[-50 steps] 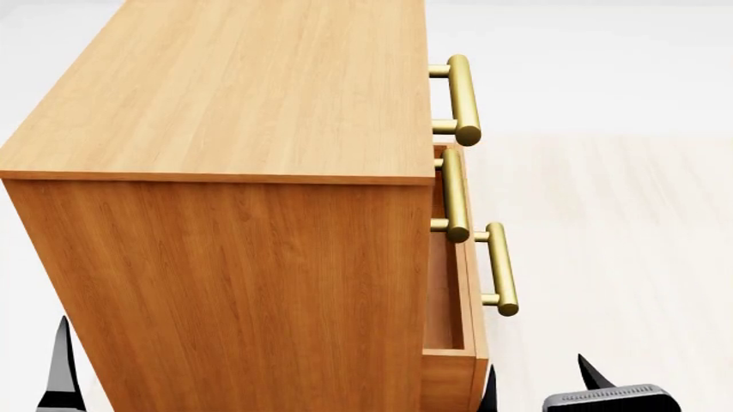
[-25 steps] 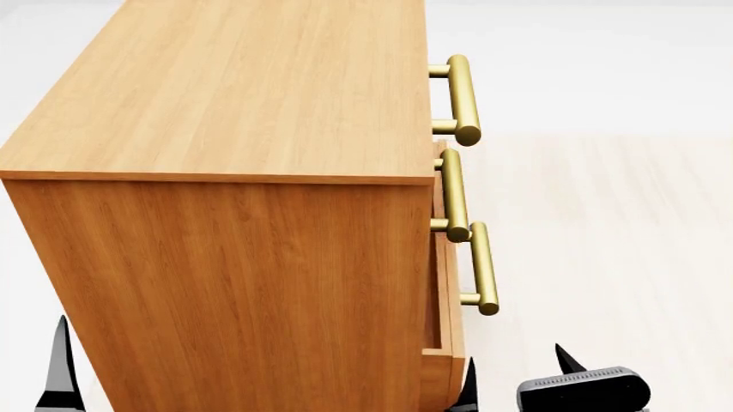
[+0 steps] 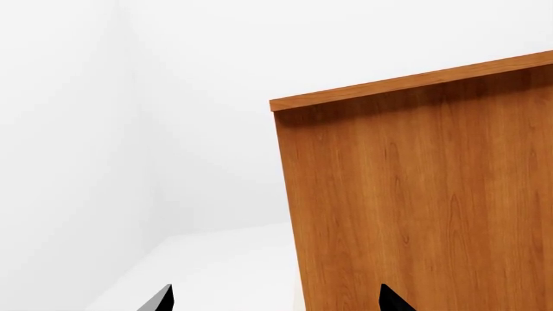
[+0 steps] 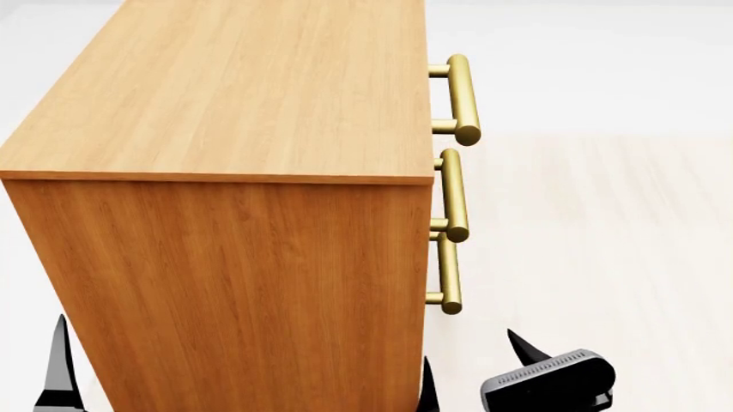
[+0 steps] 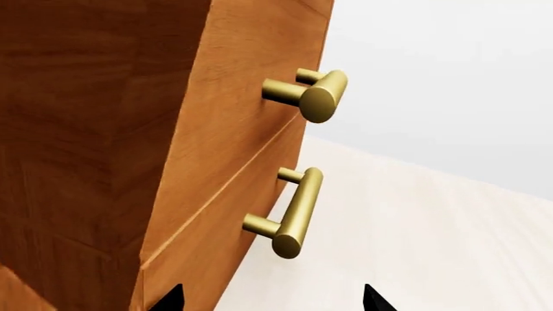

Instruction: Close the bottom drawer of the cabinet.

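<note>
In your left wrist view, the left tool shows two tips set wide with nothing between them, beside the cabinet side panel; swing it carelessly and you clip that panel. In the head view, the bottom drawer looks pushed flush, its handle under the other two; the right tool sits low by the front corner. In the right wrist view, the right tool's tips stand wide and empty below the handle; lifting could snag it and drag the drawer out.
</note>
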You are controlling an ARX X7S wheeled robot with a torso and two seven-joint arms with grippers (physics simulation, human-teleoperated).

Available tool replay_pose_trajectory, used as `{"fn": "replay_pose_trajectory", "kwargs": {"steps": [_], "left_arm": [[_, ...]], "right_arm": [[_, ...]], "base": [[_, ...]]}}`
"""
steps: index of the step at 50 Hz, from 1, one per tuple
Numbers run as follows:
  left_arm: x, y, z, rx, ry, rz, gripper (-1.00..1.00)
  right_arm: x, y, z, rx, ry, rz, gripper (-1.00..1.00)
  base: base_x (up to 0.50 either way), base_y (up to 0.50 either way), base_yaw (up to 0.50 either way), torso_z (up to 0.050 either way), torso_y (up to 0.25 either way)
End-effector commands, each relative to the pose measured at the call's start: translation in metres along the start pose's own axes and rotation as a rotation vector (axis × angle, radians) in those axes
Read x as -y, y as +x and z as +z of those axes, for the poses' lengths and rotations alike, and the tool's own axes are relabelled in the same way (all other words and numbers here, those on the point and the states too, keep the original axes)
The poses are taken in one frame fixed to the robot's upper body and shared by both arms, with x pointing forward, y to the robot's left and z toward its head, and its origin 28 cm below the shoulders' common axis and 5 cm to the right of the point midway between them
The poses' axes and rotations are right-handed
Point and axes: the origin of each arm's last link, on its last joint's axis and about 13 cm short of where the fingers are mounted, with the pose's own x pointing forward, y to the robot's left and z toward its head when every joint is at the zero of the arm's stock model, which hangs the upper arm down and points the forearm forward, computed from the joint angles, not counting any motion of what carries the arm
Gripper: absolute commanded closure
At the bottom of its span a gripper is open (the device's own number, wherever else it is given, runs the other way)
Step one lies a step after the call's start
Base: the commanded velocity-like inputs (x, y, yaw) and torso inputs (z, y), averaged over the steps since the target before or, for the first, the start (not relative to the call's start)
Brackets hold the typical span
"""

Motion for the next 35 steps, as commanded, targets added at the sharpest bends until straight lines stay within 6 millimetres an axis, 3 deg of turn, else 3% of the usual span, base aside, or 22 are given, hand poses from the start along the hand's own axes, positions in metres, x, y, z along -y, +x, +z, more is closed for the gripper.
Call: {"fn": "replay_pose_trajectory", "kwargs": {"steps": [1, 16, 35], "left_arm": [[0.0, 0.0, 0.0, 0.0, -0.001, 0.001, -1.0], [0.0, 0.0, 0.001, 0.0, 0.0, 0.004, -1.0], [0.002, -0.001, 0.003, 0.015, 0.009, 0.021, -1.0]], "right_arm": [[-0.003, -0.002, 0.015, 0.048, 0.016, 0.119, -1.0], [0.012, -0.01, 0.036, 0.033, -0.01, 0.249, -1.0], [0.027, -0.012, 0.055, 0.072, -0.156, 0.213, -1.0]], "base": [[0.0, 0.0, 0.0, 0.0, 0.0], [0.0, 0.0, 0.0, 0.0, 0.0], [0.0, 0.0, 0.0, 0.0, 0.002]]}}
